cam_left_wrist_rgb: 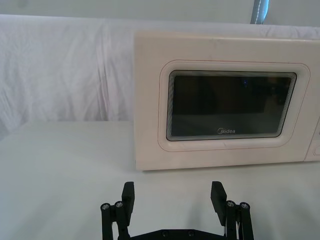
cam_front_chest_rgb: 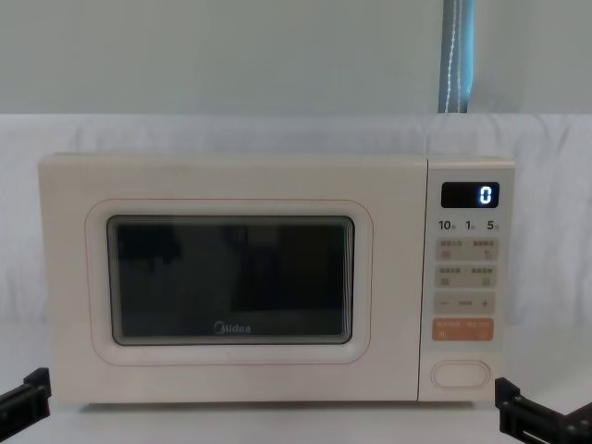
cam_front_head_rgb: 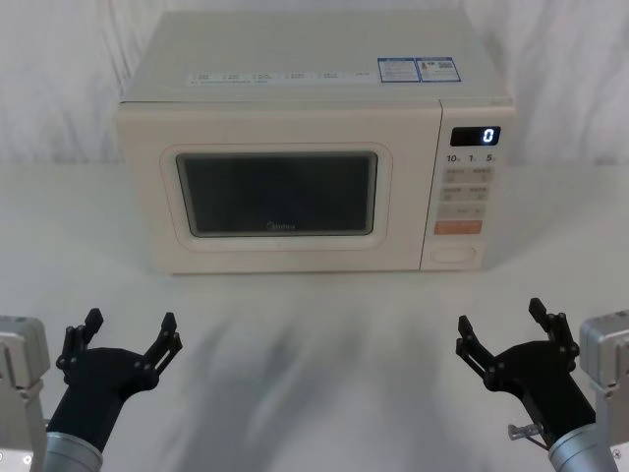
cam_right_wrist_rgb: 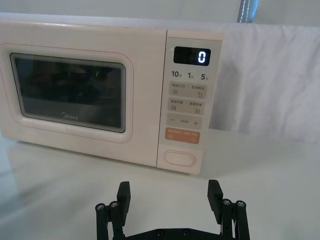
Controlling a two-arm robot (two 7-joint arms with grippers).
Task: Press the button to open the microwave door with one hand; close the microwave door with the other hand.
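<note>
The cream microwave point(cam_front_head_rgb: 314, 88) stands at the back middle of the white table, its display reading "0". Its door point(cam_front_head_rgb: 280, 251) with the dark window is shut flush with the front. The pill-shaped button point(cam_front_head_rgb: 458, 254) sits at the bottom of the control panel, under the orange key; it also shows as the button point(cam_right_wrist_rgb: 179, 158) and the button point(cam_front_chest_rgb: 460, 373). My left gripper point(cam_front_head_rgb: 131, 335) rests open near the table's front left, well short of the door. My right gripper point(cam_front_head_rgb: 509, 324) stands open at the front right, in line with the button but apart from it.
A white cloth covers the table point(cam_front_head_rgb: 314, 344) and the wall behind. Bare table lies between both grippers and the microwave front. A blue-grey strip point(cam_front_chest_rgb: 456, 55) hangs on the wall behind the microwave's right side.
</note>
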